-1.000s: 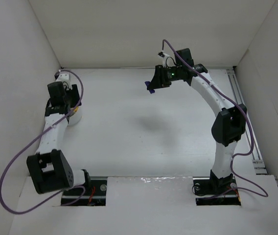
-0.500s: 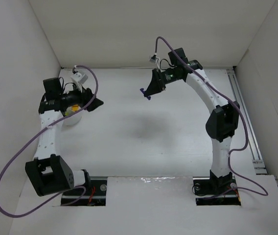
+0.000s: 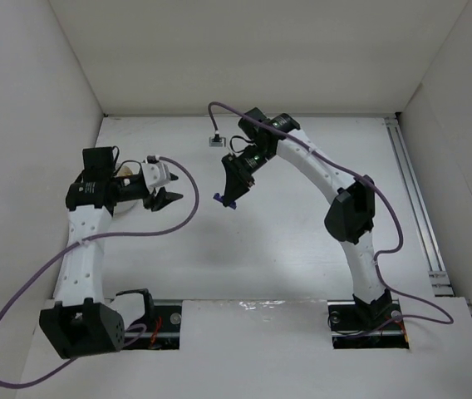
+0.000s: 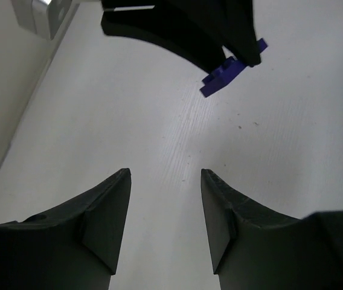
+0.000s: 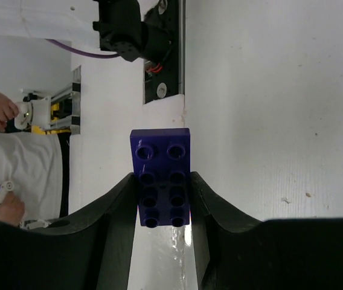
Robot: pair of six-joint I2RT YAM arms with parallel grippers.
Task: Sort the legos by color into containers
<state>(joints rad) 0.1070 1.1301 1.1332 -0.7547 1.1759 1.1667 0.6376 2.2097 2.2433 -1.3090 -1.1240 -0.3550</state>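
**Top external view.**
- Container: one round white bowl [image 3: 121, 209], thin-walled and mostly hidden under the left wrist. Its contents cannot be made out.
- Left gripper [image 3: 168, 198]: black, fingers parted, empty, pointing across the matte white table [image 3: 286, 224].
- Right gripper [image 3: 229, 195]: closed on a purple-blue brick [image 3: 222, 200], held near the table's middle, well apart from the bowl.

**Left wrist view.**
- Left gripper [image 4: 165, 223]: two black wedge-shaped fingers [image 4: 108, 211] apart, with nothing between them.
- Table [image 4: 183, 139]: white, with a faint scratched grain.
- Right gripper [image 4: 239, 59]: glossy black, at the top of the view, pinching the purple-blue brick [image 4: 232, 75] at a tilt.

**Right wrist view.**
- Purple-blue brick [image 5: 160, 178]: hard glossy plastic, rectangular, two rows of four round studs.
- Right gripper [image 5: 162, 208]: its curved black fingers [image 5: 120, 217] clamp the brick's long sides.
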